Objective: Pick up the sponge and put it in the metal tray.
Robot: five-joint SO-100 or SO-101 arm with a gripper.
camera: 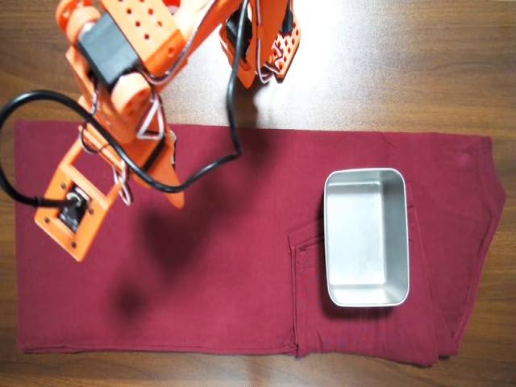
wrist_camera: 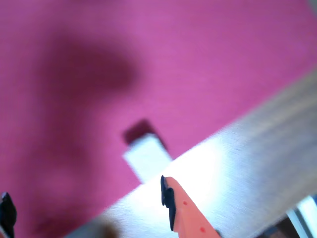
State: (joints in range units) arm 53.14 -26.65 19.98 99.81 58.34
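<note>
Sponge lies on the red cloth, not yet picked up; claw spread apart and empty above it; metal tray empty near the counter's right edge

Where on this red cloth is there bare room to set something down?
The widest free patch is the cloth between the arm and the metal tray. The strip along the cloth's lower edge is bare too, and the tray holds nothing. The upper left is crowded with arm and cable; the wrist view shows the sponge by the open gripper.
</note>
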